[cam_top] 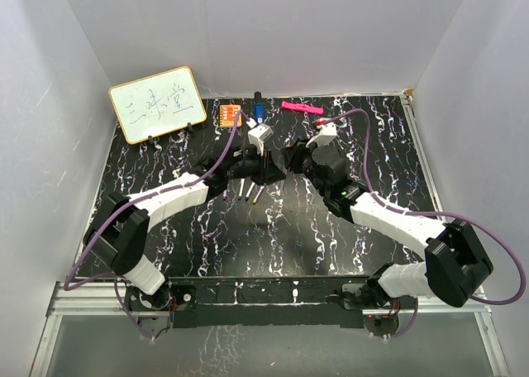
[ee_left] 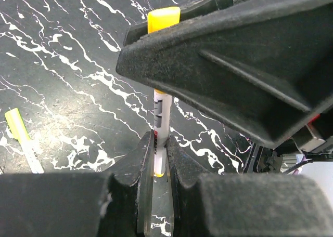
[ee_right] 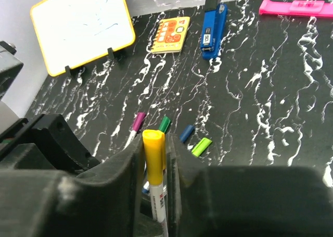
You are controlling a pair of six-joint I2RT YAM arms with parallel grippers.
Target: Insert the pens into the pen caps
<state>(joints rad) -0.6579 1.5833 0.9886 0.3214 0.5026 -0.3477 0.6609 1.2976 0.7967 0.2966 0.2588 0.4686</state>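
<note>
- Top view: two arms, left gripper [cam_top: 263, 164] and right gripper [cam_top: 289, 158] tip to tip over the middle of the counter [cam_top: 207, 236]; jaws too small here to read.
- Just on the arm-base side of the grippers: four loose pens [cam_top: 249, 192], thin and pale, side by side.
- Along the far edge: one whiteboard [cam_top: 157, 102], one orange card [cam_top: 231, 113], one blue chunky object [cam_top: 258, 110], one pink bar [cam_top: 301, 107].
- Black counter veined with white; plain white walls on three sides.
- Left wrist view: jaws of the left gripper [ee_left: 159, 148] narrow, clamped on the lower end of one held pen [ee_left: 161, 115], upright, white barrel with dark print.
- At its upper end: a yellow cap [ee_left: 163, 18], poking out past the right gripper's black body.
- Flat on the counter at left: one pale-yellow-capped pen [ee_left: 23, 143].
- Right wrist view: jaws of the right gripper [ee_right: 154, 143] pressed close on both sides of the yellow cap, white printed barrel below.
- Beyond, on the counter: one magenta-capped pen [ee_right: 136, 125], then three more pens, green-capped [ee_right: 164, 124], blue-capped [ee_right: 187, 133] and lime-capped [ee_right: 201, 146], near one another but apart.
</note>
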